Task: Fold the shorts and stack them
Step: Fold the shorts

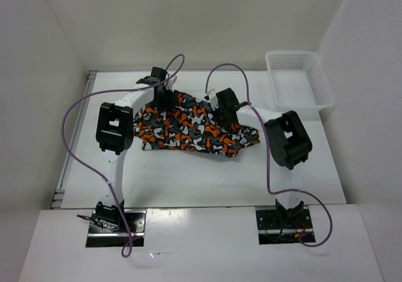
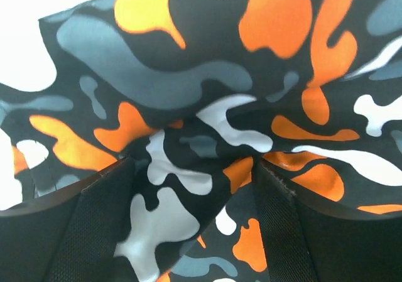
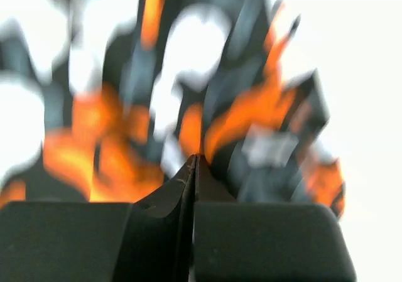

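Observation:
The shorts (image 1: 191, 125), printed in orange, white, black and grey-teal, lie spread and rumpled in the middle of the table. My left gripper (image 1: 164, 97) is at their back left edge. In the left wrist view the gripper (image 2: 191, 169) is open, with its fingers (image 2: 94, 225) wide apart and bunched shorts fabric (image 2: 188, 106) filling the gap. My right gripper (image 1: 217, 109) is at the back right of the shorts. In the right wrist view the gripper (image 3: 196, 159) is shut, with blurred shorts fabric (image 3: 157, 106) at its tips.
A white plastic mesh basket (image 1: 298, 80) stands at the back right corner of the table. White walls enclose the table on three sides. Purple cables loop from both arms over the table.

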Motion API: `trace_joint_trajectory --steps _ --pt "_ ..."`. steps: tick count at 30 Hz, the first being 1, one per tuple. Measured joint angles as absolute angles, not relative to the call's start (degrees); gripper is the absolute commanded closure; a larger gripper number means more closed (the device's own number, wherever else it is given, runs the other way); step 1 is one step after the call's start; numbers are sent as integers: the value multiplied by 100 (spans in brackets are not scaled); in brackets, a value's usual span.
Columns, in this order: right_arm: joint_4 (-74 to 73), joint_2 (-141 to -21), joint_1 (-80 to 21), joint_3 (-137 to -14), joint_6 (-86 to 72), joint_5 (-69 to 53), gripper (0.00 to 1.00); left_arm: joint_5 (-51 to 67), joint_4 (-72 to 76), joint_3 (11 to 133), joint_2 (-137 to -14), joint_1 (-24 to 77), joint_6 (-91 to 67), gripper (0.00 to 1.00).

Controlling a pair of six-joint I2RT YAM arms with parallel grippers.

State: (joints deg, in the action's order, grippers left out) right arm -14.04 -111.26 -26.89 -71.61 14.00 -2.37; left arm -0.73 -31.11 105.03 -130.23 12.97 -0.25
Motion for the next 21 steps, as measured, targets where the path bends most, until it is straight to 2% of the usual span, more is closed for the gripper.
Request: trace_joint_trajectory --steps 2,4,8,9,10,15,18,19,21 --pt "-1297 -11581 -2689 -7874 1350 -19 100 -40 -3197 10680 -13069 1288 -23 17" --pt "-1249 -11865 -2689 -8527 1310 148 87 84 -3280 10766 -13006 1249 -21 17" --pt "-1282 -11738 -2685 -9105 1151 161 75 670 -3481 10372 -12359 1022 -21 15" --pt "-1343 -11605 -2665 -9120 1050 80 72 801 -3564 10239 -12108 895 -21 12" --pt "-1496 -11445 -2646 -9118 932 -21 66 928 -3647 10099 -11824 716 -19 12" --pt "-1988 -10012 -2375 -8097 165 -596 53 1188 -3723 9408 -10685 -375 -23 12" --pt "-2320 -9179 -2211 -7319 -252 -860 43 1199 -3760 9039 -10643 -760 -25 12" --pt "-2397 -9006 -2200 -7085 -390 -952 37 1229 -3795 8938 -10742 -812 -23 11" --pt "-2502 -8890 -2213 -6770 -587 -1120 35 1332 -3865 8823 -11021 -840 -23 8"
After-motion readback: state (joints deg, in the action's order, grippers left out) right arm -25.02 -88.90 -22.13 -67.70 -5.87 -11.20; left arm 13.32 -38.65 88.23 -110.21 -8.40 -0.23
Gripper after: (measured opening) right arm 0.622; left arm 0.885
